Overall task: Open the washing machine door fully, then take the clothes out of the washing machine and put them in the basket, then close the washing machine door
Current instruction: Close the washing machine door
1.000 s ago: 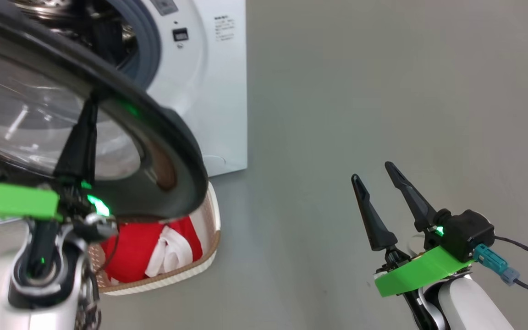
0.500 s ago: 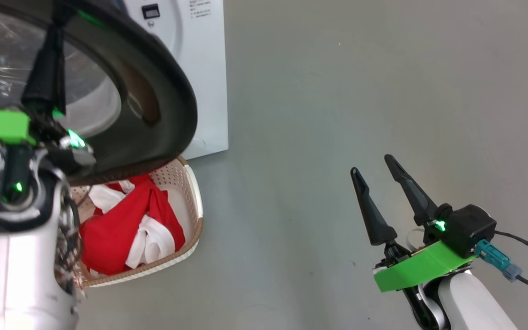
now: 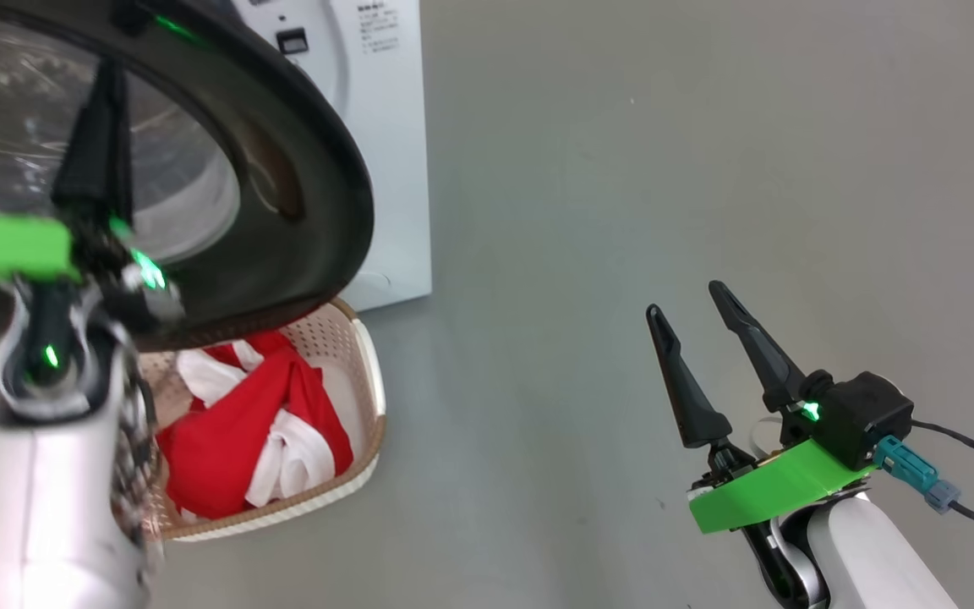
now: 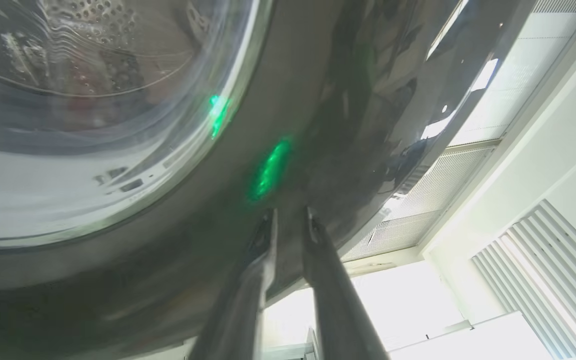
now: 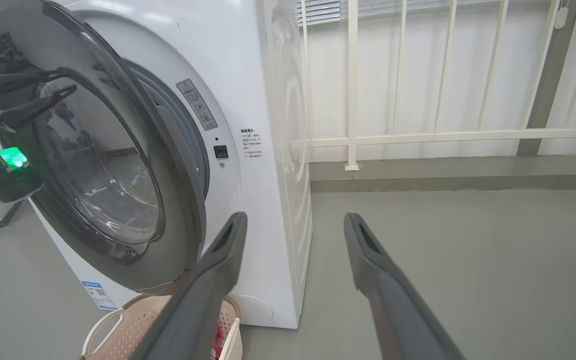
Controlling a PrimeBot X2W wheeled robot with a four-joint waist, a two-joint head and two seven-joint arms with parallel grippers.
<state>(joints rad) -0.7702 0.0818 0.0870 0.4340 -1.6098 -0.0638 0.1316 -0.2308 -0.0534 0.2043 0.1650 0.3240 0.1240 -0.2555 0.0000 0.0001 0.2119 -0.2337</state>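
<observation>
Left end effector (image 4: 289, 212) seemingly easing open against the door (image 4: 318, 100).

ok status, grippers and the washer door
Left gripper barely open, tips at the black rim of the washing machine door. Right gripper open, empty. Door ajar; clothes in the basket, which sits under the door's lower edge.

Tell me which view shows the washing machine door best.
Right wrist view: the washing machine door shows nearly whole, partly open. Head view: rim and glass from above. Left wrist view: a close patch of both.
</observation>
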